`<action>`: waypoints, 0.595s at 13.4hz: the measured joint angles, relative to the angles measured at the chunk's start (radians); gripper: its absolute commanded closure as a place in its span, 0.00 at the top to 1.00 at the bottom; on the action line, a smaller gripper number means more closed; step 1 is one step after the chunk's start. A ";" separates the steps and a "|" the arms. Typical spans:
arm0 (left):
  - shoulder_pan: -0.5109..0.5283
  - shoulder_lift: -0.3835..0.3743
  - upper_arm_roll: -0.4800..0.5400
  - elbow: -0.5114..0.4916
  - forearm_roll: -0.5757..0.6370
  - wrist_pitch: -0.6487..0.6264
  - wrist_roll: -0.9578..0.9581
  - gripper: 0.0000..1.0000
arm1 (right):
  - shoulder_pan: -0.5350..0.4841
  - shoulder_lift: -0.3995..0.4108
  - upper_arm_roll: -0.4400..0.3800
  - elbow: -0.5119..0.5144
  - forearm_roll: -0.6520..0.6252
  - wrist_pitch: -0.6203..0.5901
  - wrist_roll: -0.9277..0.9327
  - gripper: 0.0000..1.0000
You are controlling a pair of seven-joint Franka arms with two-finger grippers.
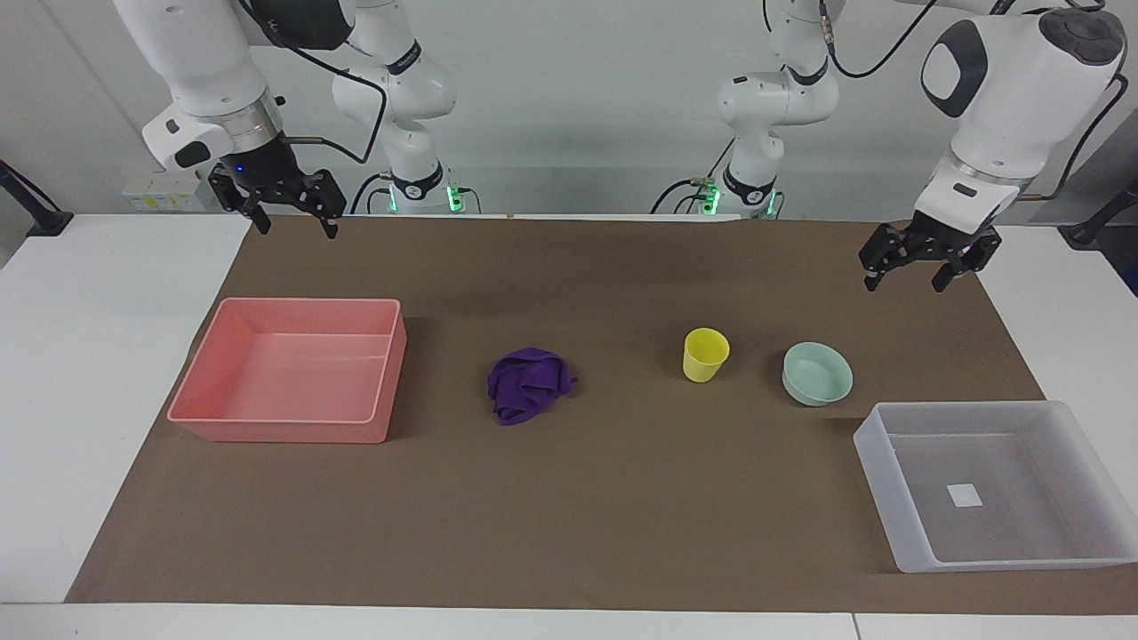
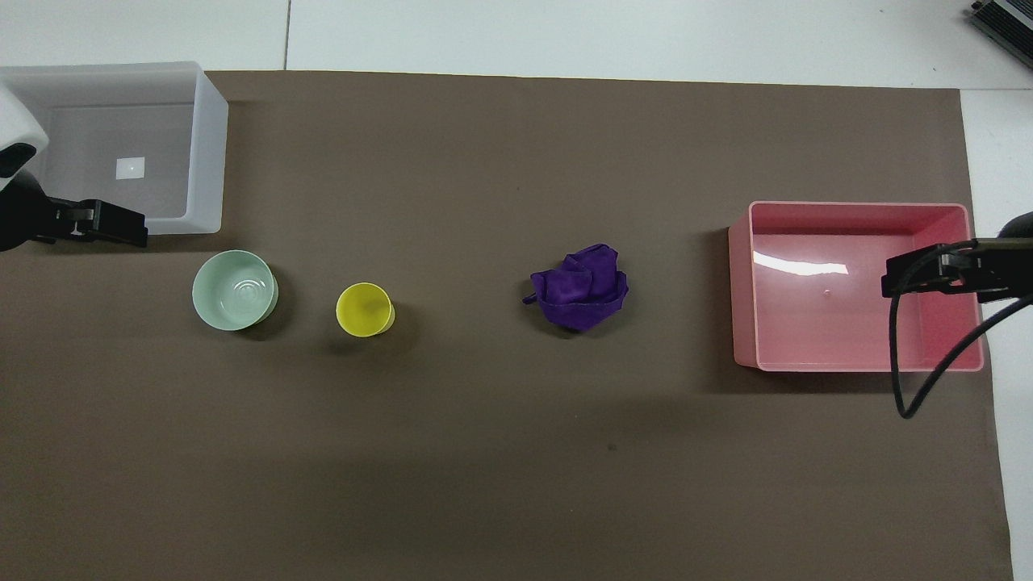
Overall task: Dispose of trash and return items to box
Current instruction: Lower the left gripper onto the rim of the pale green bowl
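The trash, a dark purple fabric wad (image 1: 529, 384) (image 2: 581, 288), lies mid-mat. The yellow cup (image 1: 705, 355) (image 2: 365, 309) stands upright beside the pale mint-green bowl (image 1: 817, 373) (image 2: 235, 290), toward the left arm's end. The translucent box (image 1: 876, 462) (image 2: 208, 153) with a white label sits at that end, farther from the robots than the bowl, with nothing in it. My left gripper (image 1: 902, 280) (image 2: 133, 228) is open and empty, raised over the mat's edge. My right gripper (image 1: 298, 227) (image 2: 892, 278) is open and empty, raised over the mat at the right arm's end.
A pink tub (image 1: 284, 427) (image 2: 742, 290) with nothing in it sits at the right arm's end. A brown mat (image 1: 622, 498) covers the white table. A black cable (image 2: 912, 387) hangs from the right arm beside the pink tub.
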 measured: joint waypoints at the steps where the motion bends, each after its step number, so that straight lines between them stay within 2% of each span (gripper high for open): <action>1: 0.000 -0.003 0.000 -0.021 0.000 0.026 0.000 1.00 | 0.000 0.000 0.000 -0.001 0.000 0.000 0.000 1.00; 5: 0.003 -0.003 0.002 -0.122 0.001 0.156 0.000 1.00 | 0.000 0.001 0.000 -0.003 0.000 0.000 0.000 1.00; 8: 0.027 0.001 0.004 -0.237 0.001 0.313 0.000 1.00 | 0.000 0.001 0.000 -0.005 0.000 0.000 0.000 1.00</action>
